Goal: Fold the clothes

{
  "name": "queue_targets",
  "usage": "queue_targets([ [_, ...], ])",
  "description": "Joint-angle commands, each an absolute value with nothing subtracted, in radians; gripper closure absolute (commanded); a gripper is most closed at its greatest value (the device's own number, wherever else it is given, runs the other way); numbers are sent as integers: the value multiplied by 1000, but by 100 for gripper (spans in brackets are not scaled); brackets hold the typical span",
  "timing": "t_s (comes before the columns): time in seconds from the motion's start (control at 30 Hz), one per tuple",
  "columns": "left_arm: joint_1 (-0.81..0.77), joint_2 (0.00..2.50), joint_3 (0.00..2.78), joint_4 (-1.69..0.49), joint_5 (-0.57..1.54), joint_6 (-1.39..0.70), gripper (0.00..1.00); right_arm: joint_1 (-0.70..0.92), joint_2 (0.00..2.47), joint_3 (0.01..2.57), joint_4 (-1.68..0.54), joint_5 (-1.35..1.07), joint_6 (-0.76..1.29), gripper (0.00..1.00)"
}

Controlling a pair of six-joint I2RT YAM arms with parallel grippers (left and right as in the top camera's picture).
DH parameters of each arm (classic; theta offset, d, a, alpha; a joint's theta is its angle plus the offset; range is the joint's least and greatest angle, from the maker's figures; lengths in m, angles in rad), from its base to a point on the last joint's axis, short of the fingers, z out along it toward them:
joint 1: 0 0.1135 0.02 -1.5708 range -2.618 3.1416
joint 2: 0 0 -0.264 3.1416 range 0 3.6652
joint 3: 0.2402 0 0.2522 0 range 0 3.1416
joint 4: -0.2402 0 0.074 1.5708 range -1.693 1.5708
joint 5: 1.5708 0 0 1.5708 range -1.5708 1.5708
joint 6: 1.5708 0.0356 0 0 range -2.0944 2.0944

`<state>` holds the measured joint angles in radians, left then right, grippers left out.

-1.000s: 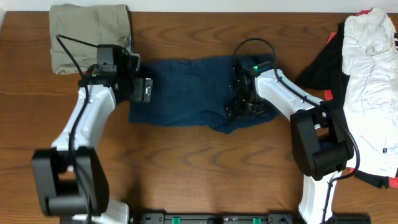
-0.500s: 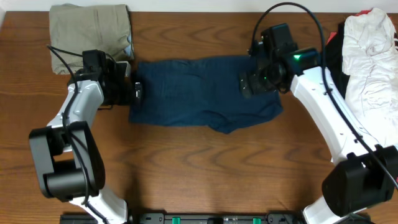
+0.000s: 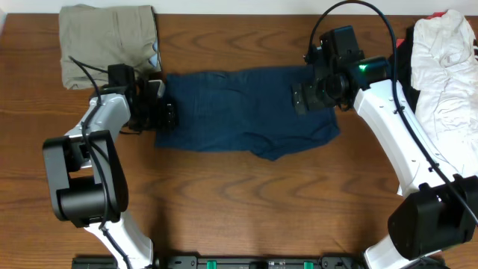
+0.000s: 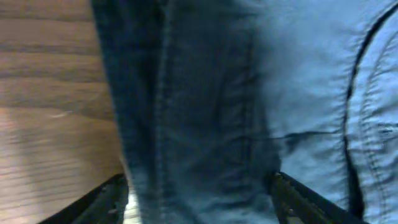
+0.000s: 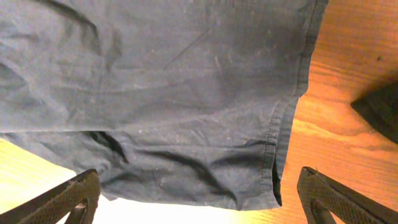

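Shorts (image 3: 246, 112) folded in half lengthwise mid-desk (image 3: 224, 202), long axis 9 to 3 o'clock, my left pincer (image 3: 166, 113) wide apart over their 9 o'clock edge, my right pincer (image 3: 305, 97) wide apart above the 3 o'clock hem.

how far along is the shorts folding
Early on. Done: the shorts lie folded in half lengthwise on the table. In hand: the left tool is open at one end, the right tool is open above the other, and neither is gripping. Left: the rest of the folding.

One pair of shorts (image 3: 239, 108), one khaki garment (image 3: 104, 37), one heap (image 3: 441, 90), two arms (image 3: 95, 138) (image 3: 396, 142).
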<state>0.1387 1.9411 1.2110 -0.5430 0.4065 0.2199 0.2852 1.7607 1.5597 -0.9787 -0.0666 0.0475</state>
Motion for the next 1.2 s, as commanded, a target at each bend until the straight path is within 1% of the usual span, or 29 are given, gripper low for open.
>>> queue_targets([
  [0.0, 103, 1975, 1201, -548, 434, 228, 39, 273, 1761, 1566, -975, -56, 36, 1],
  [0.1, 87, 2002, 1201, -551, 432, 227, 60, 273, 1761, 1566, -973, -56, 36, 1],
  [0.17, 89, 2008, 1201, -555, 425, 215, 71, 273, 1761, 1566, -968, -56, 36, 2],
  [0.2, 90, 2008, 1201, -555, 417, 205, 76, 273, 1761, 1566, -964, -56, 36, 3],
  [0.27, 96, 2007, 1201, -555, 408, 196, 92, 273, 1761, 1566, -950, -56, 36, 10],
  [0.3, 97, 2007, 1201, -555, 407, 194, 93, 273, 1761, 1566, -938, -57, 36, 14],
  [0.37, 102, 2004, 1202, -563, 407, 175, 94, 273, 1761, 1566, -916, -68, 42, 27],
  [0.43, 102, 1992, 1204, -580, 406, 171, 94, 273, 1761, 1566, -895, -91, 48, 46],
  [0.47, 102, 1981, 1208, -592, 398, 171, 94, 273, 1761, 1566, -882, -110, 48, 57],
  [0.57, 102, 1936, 1231, -651, 347, 171, 94, 273, 1761, 1566, -831, -140, 62, 82],
  [0.67, 102, 1857, 1265, -748, 293, 180, 94, 273, 1761, 1566, -775, -140, 96, 99],
  [0.93, 102, 1676, 1367, -993, 261, 258, 94, 278, 1806, 1566, -614, -168, 96, 99],
  [1.03, 102, 1657, 1402, -1057, 218, 259, 94, 282, 1854, 1566, -586, -198, 96, 99],
  [1.17, 102, 1657, 1438, -1114, 210, 277, 94, 283, 1959, 1566, -591, -296, 91, 99],
])
